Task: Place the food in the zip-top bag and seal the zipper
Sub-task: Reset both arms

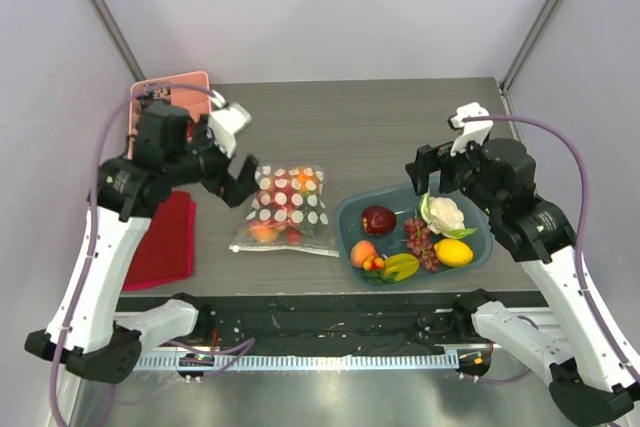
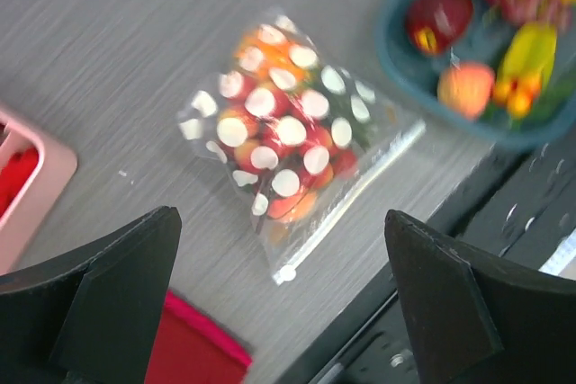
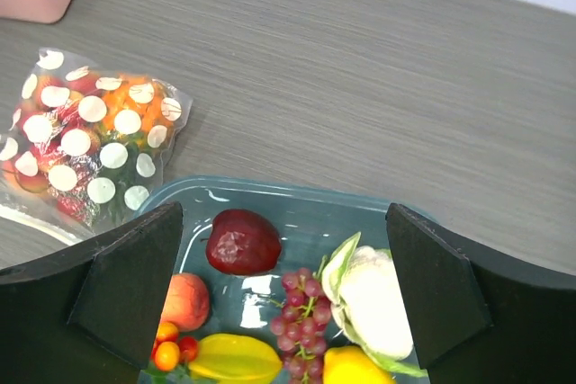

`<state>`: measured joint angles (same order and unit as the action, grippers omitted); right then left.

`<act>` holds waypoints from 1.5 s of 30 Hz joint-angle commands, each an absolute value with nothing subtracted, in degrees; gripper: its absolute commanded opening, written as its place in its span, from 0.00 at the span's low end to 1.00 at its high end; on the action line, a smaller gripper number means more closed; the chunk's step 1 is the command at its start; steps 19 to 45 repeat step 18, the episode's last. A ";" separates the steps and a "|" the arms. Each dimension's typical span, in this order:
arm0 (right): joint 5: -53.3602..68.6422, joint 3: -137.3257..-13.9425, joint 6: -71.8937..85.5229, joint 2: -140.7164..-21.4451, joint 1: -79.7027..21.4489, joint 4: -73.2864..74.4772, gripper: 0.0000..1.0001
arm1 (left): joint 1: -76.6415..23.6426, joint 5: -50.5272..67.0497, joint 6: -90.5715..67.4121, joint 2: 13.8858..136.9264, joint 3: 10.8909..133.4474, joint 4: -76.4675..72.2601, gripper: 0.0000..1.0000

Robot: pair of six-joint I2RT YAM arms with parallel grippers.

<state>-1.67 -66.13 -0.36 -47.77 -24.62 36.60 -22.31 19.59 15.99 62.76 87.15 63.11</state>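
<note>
Where the worktop (image 1: 370,127) carries them, the plate (image 1: 342,225) lies at the bag's (image 1: 288,209) 3 o'clock. Left hand (image 1: 240,183), released, hovers at the bag's 9 o'clock; right hand (image 1: 428,183), released, hovers over the plate's 12 o'clock rim. Fruit and vegetables fill the bag; apple (image 1: 378,219) and lemon (image 1: 453,252) lie plated.

The grey wood-grain desk (image 1: 400,127) carries a filled zip-top bag (image 1: 288,209) at centre, a teal plate (image 1: 343,230) just right of it, a pink tray (image 1: 185,82) far left, and a red cloth (image 1: 165,242) near left.
</note>
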 commanded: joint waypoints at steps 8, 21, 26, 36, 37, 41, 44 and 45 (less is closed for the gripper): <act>5.62 -62.76 12.47 -46.76 -16.17 37.79 1.00 | -6.33 17.93 -6.07 67.50 87.48 65.04 1.00; 6.85 -62.05 12.83 -50.09 -15.82 35.34 1.00 | -6.33 15.11 -5.36 69.43 84.46 64.95 1.00; 6.85 -62.05 12.83 -50.09 -15.82 35.34 1.00 | -6.33 15.11 -5.36 69.43 84.46 64.95 1.00; 6.85 -62.05 12.83 -50.09 -15.82 35.34 1.00 | -6.33 15.11 -5.36 69.43 84.46 64.95 1.00; 6.85 -62.05 12.83 -50.09 -15.82 35.34 1.00 | -6.33 15.11 -5.36 69.43 84.46 64.95 1.00; 6.85 -62.05 12.83 -50.09 -15.82 35.34 1.00 | -6.33 15.11 -5.36 69.43 84.46 64.95 1.00; 6.85 -62.05 12.83 -50.09 -15.82 35.34 1.00 | -6.33 15.11 -5.36 69.43 84.46 64.95 1.00; 6.85 -62.05 12.83 -50.09 -15.82 35.34 1.00 | -6.33 15.11 -5.36 69.43 84.46 64.95 1.00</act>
